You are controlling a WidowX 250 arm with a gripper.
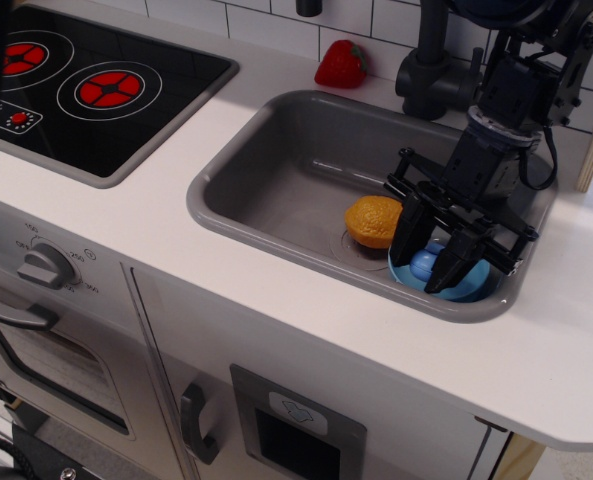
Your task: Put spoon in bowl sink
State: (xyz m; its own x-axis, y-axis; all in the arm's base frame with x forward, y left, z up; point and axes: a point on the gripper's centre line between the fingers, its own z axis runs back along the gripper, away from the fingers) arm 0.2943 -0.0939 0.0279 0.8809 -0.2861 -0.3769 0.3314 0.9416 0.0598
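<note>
The grey sink (pixel 276 185) is set in the white counter. The light-blue bowl (pixel 479 287) lies in its front right corner. My gripper (pixel 422 274) hangs low over the bowl, its black fingers (pixel 408 232) pointing down into it. The spoon (pixel 423 261) shows as a light-blue piece between the fingers, at or just above the bowl's inside. The fingers stand as far apart as before and seem still shut on the spoon. The grey scoop is hidden.
An orange toy chicken piece (pixel 373 220) lies on the sink floor just left of the bowl. A dark faucet (pixel 431 70) stands behind the sink, a red strawberry (pixel 341 64) on the counter at the back. The black stove top (pixel 106 85) is at left.
</note>
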